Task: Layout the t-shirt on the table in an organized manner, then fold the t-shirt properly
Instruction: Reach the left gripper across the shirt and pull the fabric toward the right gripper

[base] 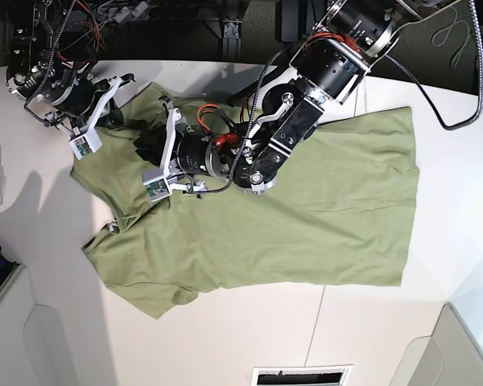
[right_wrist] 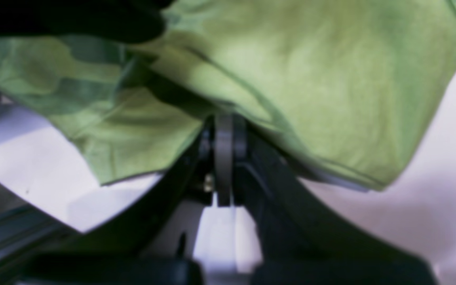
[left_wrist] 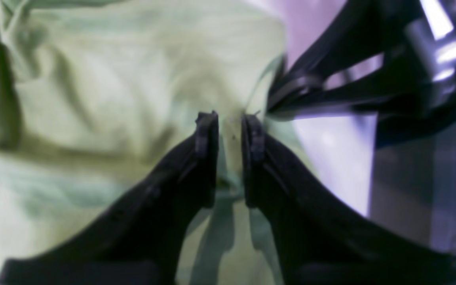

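Note:
The olive-green t-shirt lies mostly spread on the white table, hem to the right and collar end to the left, where it is rumpled. My left gripper reaches in from the right over that rumpled part. In the left wrist view its jaws stand narrow with nothing held between them. My right gripper sits just beside it, shut on the t-shirt's edge, which drapes over its tips. It shows in the left wrist view too.
Bare table lies below and right of the cloth. A dark vent slot sits at the front edge, grey panels at the corners. Cables run along the back.

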Tool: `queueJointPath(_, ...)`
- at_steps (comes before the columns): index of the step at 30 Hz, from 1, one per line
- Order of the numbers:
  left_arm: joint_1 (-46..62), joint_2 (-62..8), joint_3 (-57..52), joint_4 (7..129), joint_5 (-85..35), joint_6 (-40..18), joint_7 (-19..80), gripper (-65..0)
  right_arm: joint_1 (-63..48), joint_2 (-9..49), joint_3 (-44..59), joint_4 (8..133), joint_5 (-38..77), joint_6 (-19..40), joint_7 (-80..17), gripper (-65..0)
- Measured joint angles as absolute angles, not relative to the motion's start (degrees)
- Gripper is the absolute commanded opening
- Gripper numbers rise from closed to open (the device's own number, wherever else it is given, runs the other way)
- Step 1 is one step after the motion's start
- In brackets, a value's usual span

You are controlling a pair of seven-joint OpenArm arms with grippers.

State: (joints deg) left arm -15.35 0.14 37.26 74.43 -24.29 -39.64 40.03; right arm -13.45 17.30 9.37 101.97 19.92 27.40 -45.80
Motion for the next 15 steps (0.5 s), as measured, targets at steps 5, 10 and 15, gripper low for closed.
queueJointPath(5, -15.4, 0.0, 38.1, 72.7, -20.7, -39.7, 37.8, -61.1, -13.5, 17.3, 9.4, 101.8, 20.1, 27.4, -45.4, -65.0)
queueJointPath(10, -15.4, 0.0, 38.1, 72.6, -19.7, -39.7, 37.2, -61.1, -13.5, 17.1, 9.4, 101.7, 20.9, 27.4, -45.5, -65.0)
queueJointPath(15, -15.4, 0.0, 38.1, 69.7, -19.1, -39.7, 36.1, -61.1, -13.3, 15.8, 9.4, 99.9, 20.8, 27.4, -44.2, -65.0)
